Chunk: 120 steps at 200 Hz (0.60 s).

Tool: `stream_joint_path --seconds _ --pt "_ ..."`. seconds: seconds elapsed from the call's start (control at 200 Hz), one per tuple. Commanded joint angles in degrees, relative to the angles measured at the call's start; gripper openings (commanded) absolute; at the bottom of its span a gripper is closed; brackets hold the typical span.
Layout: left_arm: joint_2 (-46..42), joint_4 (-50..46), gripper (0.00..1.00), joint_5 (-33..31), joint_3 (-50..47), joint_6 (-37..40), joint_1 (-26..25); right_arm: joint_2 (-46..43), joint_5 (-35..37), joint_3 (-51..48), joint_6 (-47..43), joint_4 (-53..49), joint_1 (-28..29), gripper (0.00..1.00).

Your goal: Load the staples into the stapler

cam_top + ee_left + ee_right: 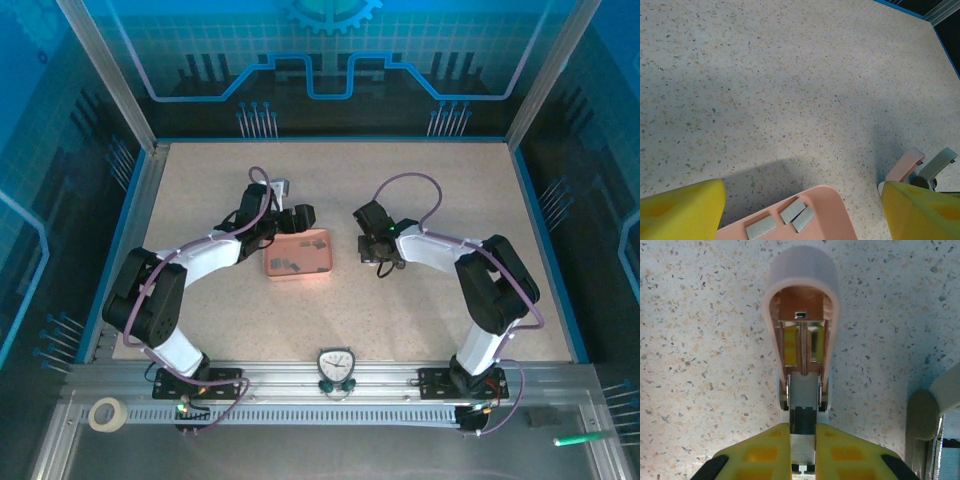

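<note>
The stapler (801,335), its lid swung open, is clamped in the right claw (803,445) near the pink tray (832,205). The staples (792,210) are seen lying in the tray below the spread left claw (800,215). Loading is judged not yet begun.

Table (430,310): speckled beige top, blue border on left, far and right edges. One pink tray (316,246) lies flat near centre, slightly left of midline. Stapler (802,270) just right of tray; contact with top cannot be confirmed.
</note>
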Motion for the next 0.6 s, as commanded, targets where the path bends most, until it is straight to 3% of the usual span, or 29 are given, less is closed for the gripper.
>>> stream_joint_path --seconds 0.0,0.33,0.595 --pt "-0.9 1.1 0.83 1.2 -0.3 1.2 0.5 0.8 -0.1 -1.1 0.6 0.4 0.1 0.15" --pt "-0.5 1.4 0.82 1.4 -0.3 1.0 0.6 0.5 -0.1 -1.6 0.7 -0.2 0.2 0.16" --pt "-0.4 1.2 0.82 1.8 -0.1 0.8 0.6 -5.0 1.6 -0.4 0.3 -2.8 0.9 0.29"
